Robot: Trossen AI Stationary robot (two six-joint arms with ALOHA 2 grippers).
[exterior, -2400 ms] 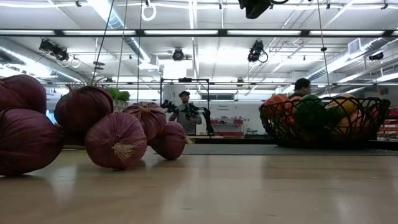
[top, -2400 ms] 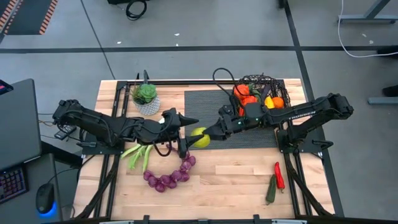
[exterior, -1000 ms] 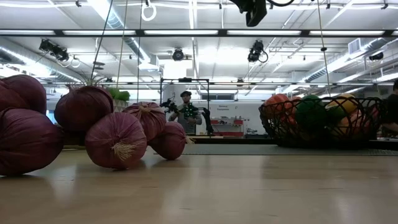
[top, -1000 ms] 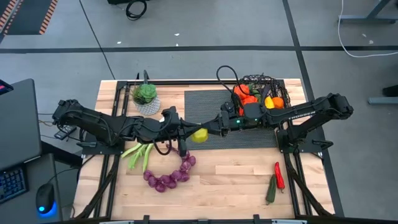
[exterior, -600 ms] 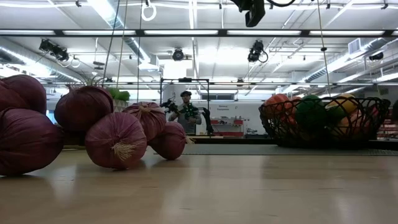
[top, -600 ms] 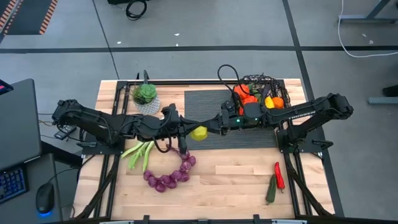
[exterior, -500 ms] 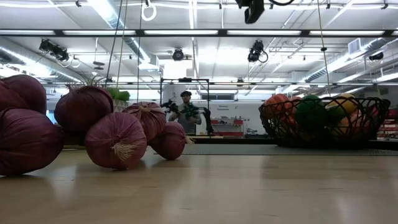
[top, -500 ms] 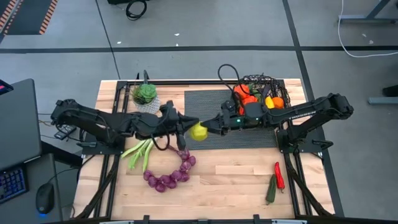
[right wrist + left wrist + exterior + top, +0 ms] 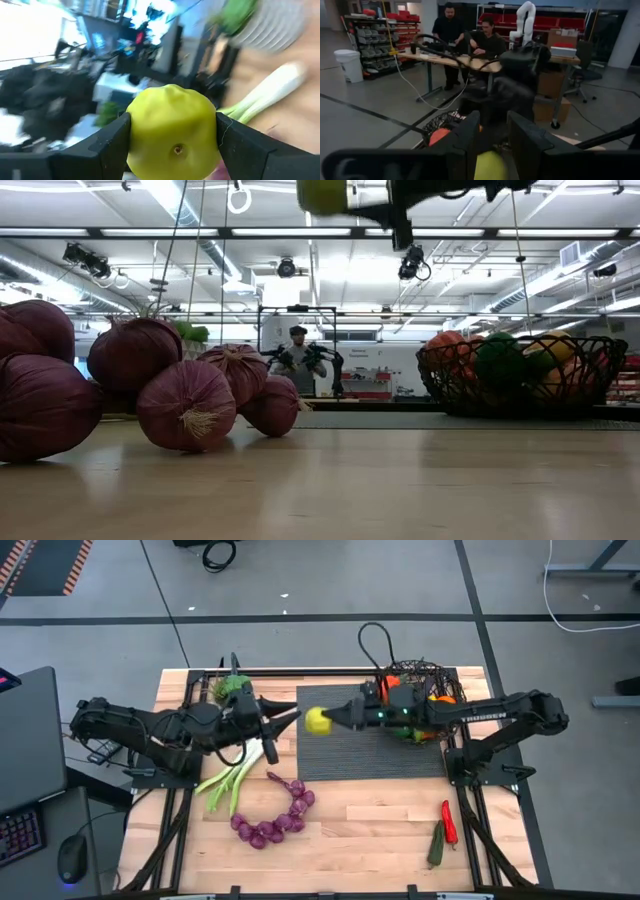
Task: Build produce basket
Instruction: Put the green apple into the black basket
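Observation:
A yellow-green fruit (image 9: 318,721) hangs high over the dark mat (image 9: 370,755), with my right gripper (image 9: 328,720) shut on it; the low view shows it at the top edge (image 9: 322,192). My left gripper (image 9: 290,718) stands just left of the fruit, pointing at it, fingers a little apart and holding nothing; the left wrist view shows the fruit (image 9: 490,167) beyond the fingers. The dark wire basket (image 9: 455,680) stands at the mat's far right corner, holding orange, red, yellow and green produce (image 9: 500,360). My right gripper pinches the fruit's two opposite sides (image 9: 137,135) between its two fingers (image 9: 105,142). The fingers lie about level and come from the table's right side, pointing left. The fruit is lifted clear of the table, its dimpled end toward the wrist camera.
A leek (image 9: 235,775) and a string of purple onions (image 9: 275,820) lie on the wood at the near left. A red chilli (image 9: 449,822) and a green cucumber (image 9: 436,843) lie near right. A potted plant (image 9: 230,690) stands far left. People work beyond the table (image 9: 470,40).
My right gripper has gone toward the table's far edge with the fruit, which now shows in the low view. My left gripper, whose tip was at the fruit, has drawn back toward the left and far edges and stands apart from it.

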